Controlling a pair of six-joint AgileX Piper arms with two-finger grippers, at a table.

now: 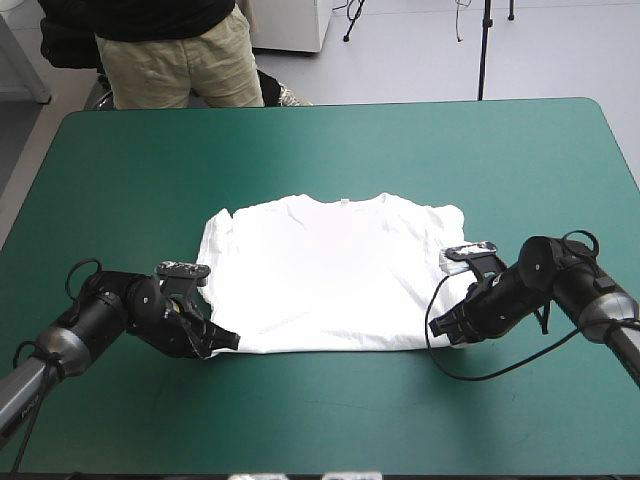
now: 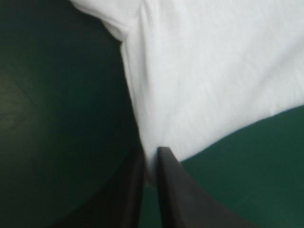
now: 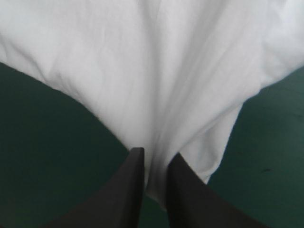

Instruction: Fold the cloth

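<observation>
- Presently, you have the T-shirt [image 1: 335, 275] spread flat near the middle of the desk [image 1: 330, 140], white against the teal-green cover.
- Its collar points to 12 o'clock, toward the far edge, and its hem to 6 o'clock, toward the near edge.
- The short sleeves sit at the shirt's 10 and 2 o'clock corners, both slightly rumpled.
- The body shows only light creases.
- Your left tool [image 1: 225, 340] is low on the desk at the shirt's 7 o'clock corner, on the hem.
- In the left wrist view its black fingers [image 2: 180, 199] stand all but together with a thin edge of white cloth between them, but it is not gripping the T-shirt.
- Your right tool [image 1: 440, 325] is low at the shirt's 5 o'clock corner, also on the hem.
- In the right wrist view its fingers are nearly closed on a gather of cloth, but it too is not gripping the T-shirt. Creases fan away from the gather across the fabric ahead.
- Between the two tools the hem lies on the cover in a fairly straight line.
- The arms reach in low from the desk's 8 and 4 o'clock.
</observation>
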